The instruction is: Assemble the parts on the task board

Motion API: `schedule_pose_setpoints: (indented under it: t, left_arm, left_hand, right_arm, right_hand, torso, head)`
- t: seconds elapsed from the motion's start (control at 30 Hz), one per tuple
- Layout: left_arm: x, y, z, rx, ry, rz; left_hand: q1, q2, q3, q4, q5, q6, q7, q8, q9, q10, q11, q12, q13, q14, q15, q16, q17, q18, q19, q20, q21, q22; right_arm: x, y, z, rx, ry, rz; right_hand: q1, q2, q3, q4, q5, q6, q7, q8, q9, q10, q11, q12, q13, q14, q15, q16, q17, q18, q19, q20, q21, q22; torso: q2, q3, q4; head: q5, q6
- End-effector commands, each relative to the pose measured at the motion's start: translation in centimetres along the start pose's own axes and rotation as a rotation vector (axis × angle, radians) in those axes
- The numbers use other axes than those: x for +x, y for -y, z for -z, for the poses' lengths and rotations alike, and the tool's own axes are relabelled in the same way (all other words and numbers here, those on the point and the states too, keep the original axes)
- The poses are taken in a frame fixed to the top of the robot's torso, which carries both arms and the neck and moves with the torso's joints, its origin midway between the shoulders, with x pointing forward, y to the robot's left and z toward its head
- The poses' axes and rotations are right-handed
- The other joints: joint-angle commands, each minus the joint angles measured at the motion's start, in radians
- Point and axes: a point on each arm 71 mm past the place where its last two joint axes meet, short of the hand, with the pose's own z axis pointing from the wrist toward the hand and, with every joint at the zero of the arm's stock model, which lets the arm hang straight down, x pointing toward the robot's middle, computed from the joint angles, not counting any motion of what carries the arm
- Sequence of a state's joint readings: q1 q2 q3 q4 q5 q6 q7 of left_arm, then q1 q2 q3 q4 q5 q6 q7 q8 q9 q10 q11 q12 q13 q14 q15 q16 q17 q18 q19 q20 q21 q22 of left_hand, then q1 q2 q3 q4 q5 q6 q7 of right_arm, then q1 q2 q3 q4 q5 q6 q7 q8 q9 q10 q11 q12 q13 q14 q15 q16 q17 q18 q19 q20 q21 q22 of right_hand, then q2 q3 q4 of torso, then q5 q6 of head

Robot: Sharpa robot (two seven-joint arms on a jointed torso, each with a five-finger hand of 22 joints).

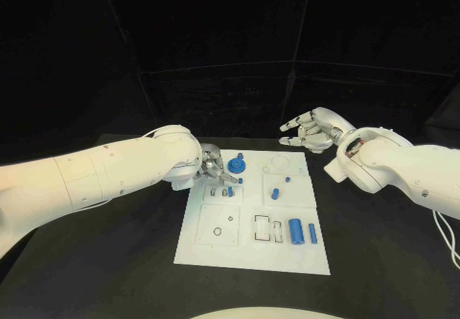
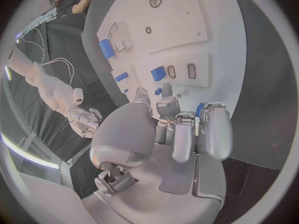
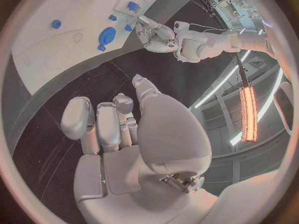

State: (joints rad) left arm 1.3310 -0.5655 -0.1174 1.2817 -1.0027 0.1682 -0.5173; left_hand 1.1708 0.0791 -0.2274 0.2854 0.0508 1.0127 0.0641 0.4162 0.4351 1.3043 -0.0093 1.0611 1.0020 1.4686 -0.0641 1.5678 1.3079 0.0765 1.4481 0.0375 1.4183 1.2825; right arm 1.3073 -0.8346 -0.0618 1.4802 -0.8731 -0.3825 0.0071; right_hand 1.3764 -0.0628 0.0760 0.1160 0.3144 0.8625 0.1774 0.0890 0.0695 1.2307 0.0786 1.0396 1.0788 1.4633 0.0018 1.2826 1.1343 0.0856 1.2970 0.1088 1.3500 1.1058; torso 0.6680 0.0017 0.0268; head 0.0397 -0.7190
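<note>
Currently the left hand (image 1: 215,168) sits low over the task board (image 1: 255,251) at its far-left corner, fingers curled down by the blue gear-shaped part (image 1: 236,165); can't tell whether it actually grips anything. In the left wrist view the fingertips (image 2: 164,91) hover just beside a small blue piece (image 2: 158,91) and a blue block (image 2: 158,73) standing in its slot. Right hand (image 1: 312,130) is raised off the board past its far-right corner, above the black table (image 1: 86,266), fingers loosely spread, holding nothing. On the board's near-right area: a large blue cylinder (image 1: 296,230) and a thinner blue pin (image 1: 312,232) lying side by side, apart. A short blue peg (image 1: 275,194) lies mid-board, toward the right edge.
</note>
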Motion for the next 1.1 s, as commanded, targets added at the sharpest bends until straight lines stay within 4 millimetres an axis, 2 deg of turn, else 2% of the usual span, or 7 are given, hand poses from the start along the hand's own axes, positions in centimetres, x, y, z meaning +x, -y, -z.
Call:
schedule_pose_setpoints:
  t: [0.03,0.27,0.67,0.87,1.1]
  left_arm:
    - [0.2,0.1,-0.2,-0.046,-0.029,-0.060]
    - [0.3,0.7,-0.6,-0.054,-0.037,-0.081]
    - [0.4,1.1,-0.9,-0.054,-0.047,-0.093]
    - [0.6,1.5,-1.0,-0.046,-0.065,-0.106]
    - [0.7,1.7,-1.1,-0.043,-0.080,-0.115]
  left_hand:
    - [0.005,0.014,-0.011,-0.002,-0.002,-0.010,0.000,0.014,0.013,0.009,-0.001,0.017,0.013,0.102,-0.008,0.003,0.263,-0.020,0.012,0.000,0.008,0.010]
    - [0.011,0.023,-0.015,-0.005,-0.002,-0.015,-0.004,0.036,0.037,0.016,-0.004,0.033,0.029,0.102,-0.011,0.003,0.263,-0.024,0.019,-0.002,0.019,0.030]
    - [0.011,0.026,-0.016,-0.005,-0.002,-0.019,-0.005,0.043,0.045,0.016,-0.004,0.035,0.031,0.102,-0.011,0.003,0.263,-0.024,0.018,-0.003,0.019,0.029]
    - [0.032,0.025,-0.013,-0.020,-0.002,-0.030,-0.005,0.056,0.063,0.014,-0.005,0.036,0.032,0.102,-0.012,0.003,0.263,-0.024,0.017,-0.004,0.019,0.030]
    - [0.040,0.028,-0.010,-0.027,-0.002,-0.034,-0.006,0.063,0.071,0.016,-0.005,0.040,0.036,0.102,-0.012,0.003,0.263,-0.024,0.018,-0.004,0.020,0.032]
  right_arm:
    - [0.0,-0.1,-0.1,0.002,-0.010,-0.006]
    - [0.1,-0.2,-0.2,0.000,-0.011,-0.006]
    - [0.3,-0.3,-0.4,0.002,-0.012,-0.006]
    - [0.4,-0.3,-0.6,0.004,-0.015,-0.006]
    - [0.5,-0.4,-0.7,0.006,-0.019,-0.006]
  right_hand:
    - [0.006,-0.001,-0.005,-0.002,0.007,-0.003,-0.007,0.003,0.001,-0.007,-0.001,-0.007,-0.003,0.013,-0.004,-0.006,-0.002,0.013,-0.009,-0.002,-0.007,-0.003]
    - [0.005,-0.001,-0.006,-0.001,0.008,-0.003,-0.007,0.003,0.000,-0.008,-0.001,-0.008,-0.004,0.013,-0.004,-0.007,-0.003,0.014,-0.010,-0.002,-0.009,-0.006]
    - [0.004,-0.001,-0.007,-0.001,0.008,-0.004,-0.007,0.003,0.000,-0.009,-0.001,-0.009,-0.005,0.012,-0.004,-0.008,-0.005,0.014,-0.011,-0.002,-0.010,-0.008]
    - [0.002,-0.001,-0.009,0.001,0.008,-0.004,-0.007,0.003,0.000,-0.010,0.000,-0.011,-0.007,0.012,-0.004,-0.010,-0.005,0.014,-0.011,-0.002,-0.011,-0.009]
    - [0.002,-0.001,-0.009,0.001,0.008,-0.004,-0.007,0.003,0.000,-0.011,0.000,-0.011,-0.007,0.012,-0.004,-0.010,-0.006,0.014,-0.011,-0.002,-0.011,-0.009]
  torso:
    - [0.001,-0.0017,-0.0005]
    - [0.001,-0.0012,0.0000]
    - [0.000,-0.0001,0.0008]
    - [0.001,-0.0015,0.0010]
    - [0.000,-0.0008,0.0000]
  head:
    - [-0.002,-0.002]
    - [-0.001,-0.007]
    - [-0.002,-0.015]
    - [-0.005,-0.016]
    - [-0.004,-0.019]
